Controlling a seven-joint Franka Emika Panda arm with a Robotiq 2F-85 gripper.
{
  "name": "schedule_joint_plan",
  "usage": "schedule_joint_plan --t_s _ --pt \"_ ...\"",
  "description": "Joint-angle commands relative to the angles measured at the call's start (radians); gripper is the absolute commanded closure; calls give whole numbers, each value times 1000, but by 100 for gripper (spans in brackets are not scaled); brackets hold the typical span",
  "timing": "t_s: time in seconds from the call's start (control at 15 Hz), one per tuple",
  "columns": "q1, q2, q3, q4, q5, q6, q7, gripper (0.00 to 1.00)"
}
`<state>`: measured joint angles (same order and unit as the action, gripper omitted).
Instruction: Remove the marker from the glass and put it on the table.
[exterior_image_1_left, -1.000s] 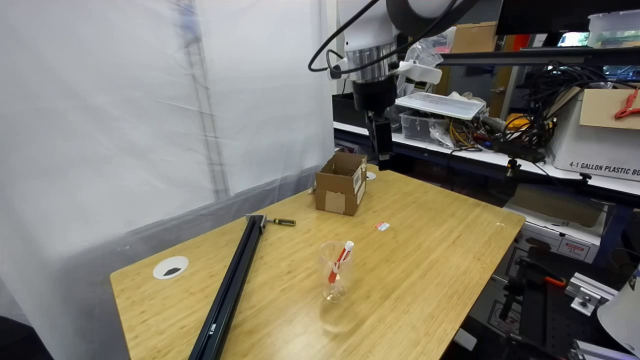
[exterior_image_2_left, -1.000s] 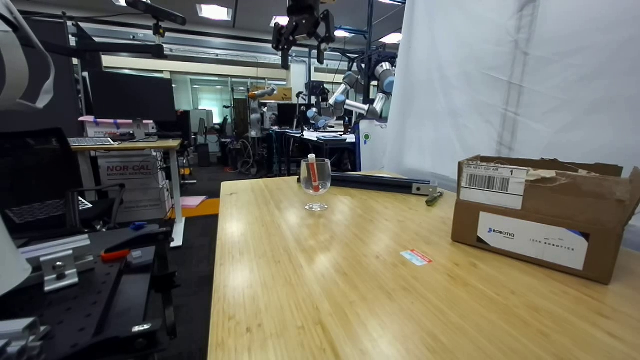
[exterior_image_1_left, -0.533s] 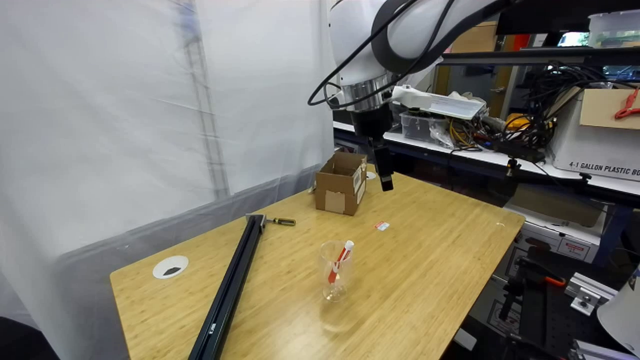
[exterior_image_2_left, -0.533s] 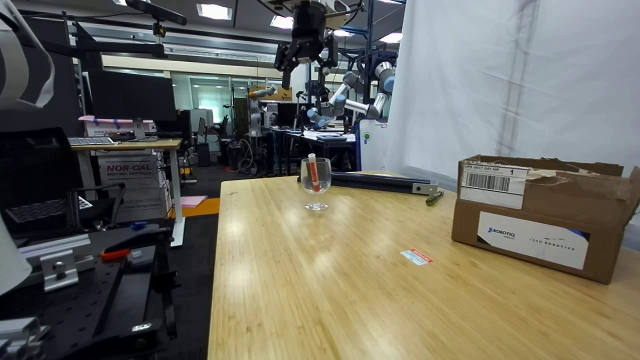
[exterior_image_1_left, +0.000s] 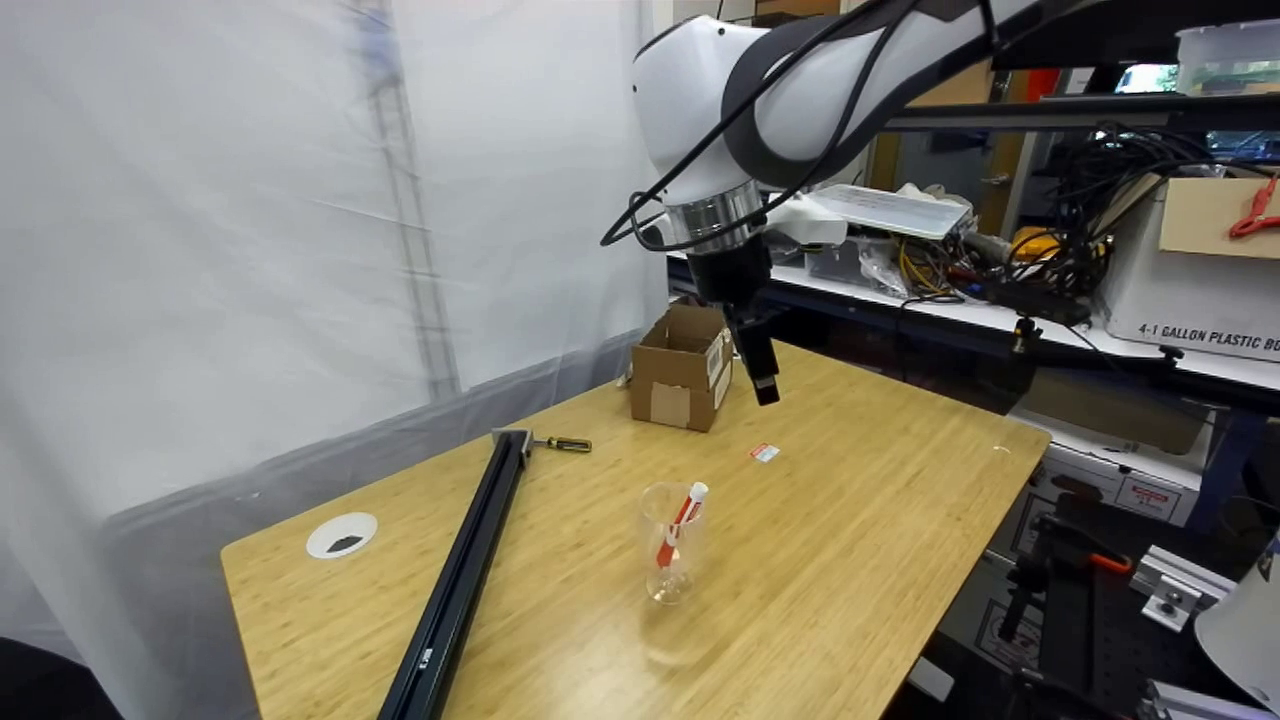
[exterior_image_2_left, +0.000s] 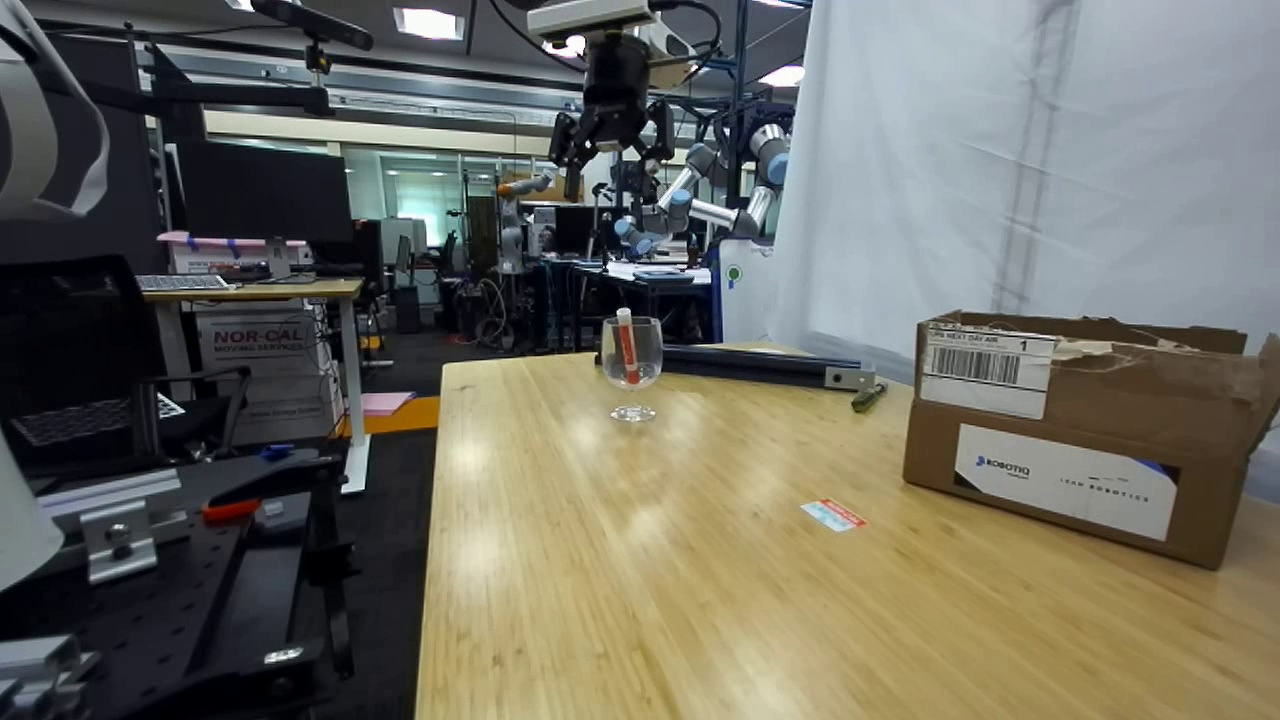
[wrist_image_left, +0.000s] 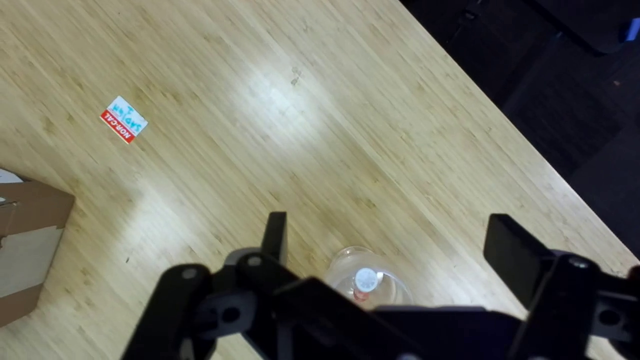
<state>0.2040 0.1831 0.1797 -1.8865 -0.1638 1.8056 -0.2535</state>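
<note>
Closest in the wrist view, at the bottom, the black two-fingered tool (wrist_image_left: 392, 245) has its fingers spread wide. In an exterior view the white, grey-banded arm (exterior_image_1_left: 805, 120) extends from the upper right and bends downward over the light wood-grained counter (exterior_image_1_left: 850, 500). Farther, at the wrist view's bottom centre, the white-capped red marker (wrist_image_left: 366, 280) leans inside the clear, footed glass (wrist_image_left: 390, 289). Beyond, at upper left, a flat red-and-white sticker (wrist_image_left: 124, 120) reads "NOR-CAL"; in an exterior view the brown cardboard box (exterior_image_2_left: 1100, 408), at right, carries "ROBOTIQ".
</note>
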Motion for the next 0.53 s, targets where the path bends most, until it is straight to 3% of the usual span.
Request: schedule_joint_plan --t_s 0.0,0.47 --pt "11 40 5 70 -47 -58 34 0" --pt "4 35 7 40 -27 -17 19 0"
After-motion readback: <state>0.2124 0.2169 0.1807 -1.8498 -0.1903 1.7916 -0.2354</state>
